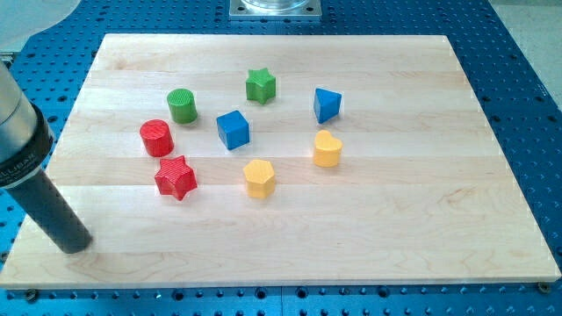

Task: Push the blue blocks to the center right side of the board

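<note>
Approach step: my tip [75, 244] at board's [421, 228] bottom-left, touching nothing, well apart from 2 blue plastic blocks: blue cube [234, 130], blue wedge-like block [327, 105]. Next: get left of cube, push right.

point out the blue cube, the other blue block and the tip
blue cube [234, 130], camera view, on its front face
blue block [327, 105], camera view, on its front face
my tip [75, 245], camera view, at the rod's lower end

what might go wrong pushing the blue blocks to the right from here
My tip sits at the board's lower left, and the red star and red cylinder lie between it and the blue cube, so they may get knocked. Pushed right, the cube could bump the yellow heart or the other blue block.
</note>
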Action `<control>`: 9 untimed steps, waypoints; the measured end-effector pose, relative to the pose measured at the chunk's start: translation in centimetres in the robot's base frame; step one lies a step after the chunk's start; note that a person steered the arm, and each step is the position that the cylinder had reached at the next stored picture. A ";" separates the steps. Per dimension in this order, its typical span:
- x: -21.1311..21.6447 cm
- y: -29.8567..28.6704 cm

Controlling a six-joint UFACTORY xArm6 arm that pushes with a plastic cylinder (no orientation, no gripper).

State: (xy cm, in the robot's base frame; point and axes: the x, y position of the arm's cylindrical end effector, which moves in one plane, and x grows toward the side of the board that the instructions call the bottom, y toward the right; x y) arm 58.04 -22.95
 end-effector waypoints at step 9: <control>-15.7 18.1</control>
State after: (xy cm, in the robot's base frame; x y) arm 42.30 -4.89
